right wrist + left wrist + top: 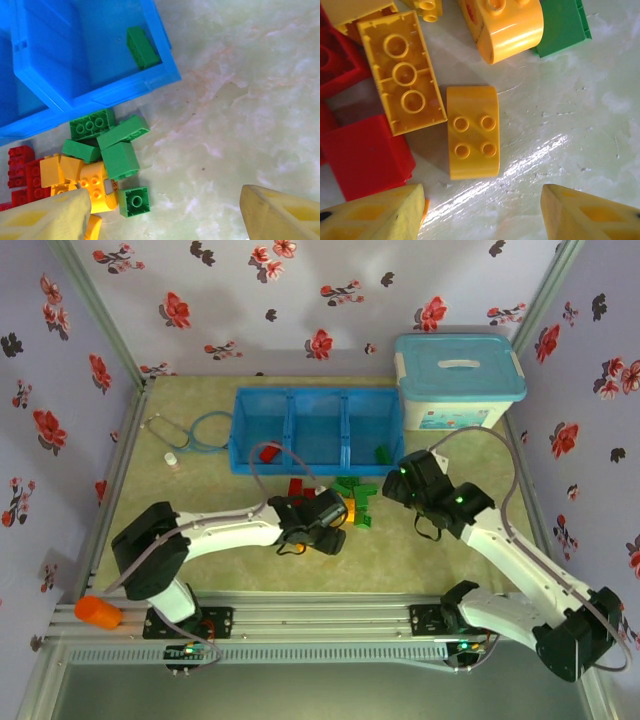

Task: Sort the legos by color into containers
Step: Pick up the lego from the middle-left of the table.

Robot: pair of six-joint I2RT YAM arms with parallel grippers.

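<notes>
Hovering low over the left side of the pile, the left arm has its jaws spread with nothing between them. In the left wrist view a yellow brick with four studs lies flat on the counter, studs up. It sits just ahead of the gap, a little toward the left finger. Its long axis runs straight away from the jaws, so the fingers would close across its narrow width. A longer yellow brick, underside up, lies just beside its left edge, with a red brick close by. The right arm hangs near the tray, jaws also spread and bare, with green bricks ahead to its left. One green brick lies in the right compartment, a red one in the left. The left arm is nearer the yellow brick; a short advance and descent should bring it between the fingers.
</notes>
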